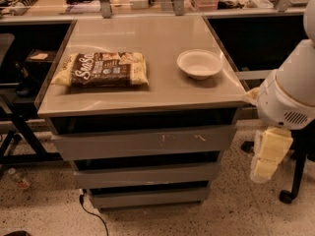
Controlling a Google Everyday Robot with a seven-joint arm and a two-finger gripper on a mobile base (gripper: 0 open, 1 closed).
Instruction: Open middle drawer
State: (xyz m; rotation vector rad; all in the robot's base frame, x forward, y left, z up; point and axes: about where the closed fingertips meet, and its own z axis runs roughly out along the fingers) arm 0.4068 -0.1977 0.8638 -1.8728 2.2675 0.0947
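The middle drawer [147,175] is a plain grey front, closed, between the wider top front with pale scratch marks [142,141] and the narrower bottom front [150,197]. All three sit under the grey tabletop [147,38]. My gripper [267,155], pale yellow, hangs from the white arm [290,95] to the right of the cabinet. It is a little higher than the tabletop, apart from the drawers, and holds nothing that I can see.
A brown snack bag [102,69] and a white bowl [199,63] lie on the tabletop. A chair base with a caster [285,195] stands on the floor at the right. A black frame [19,132] stands at the left, and a cable [93,215] trails below the cabinet.
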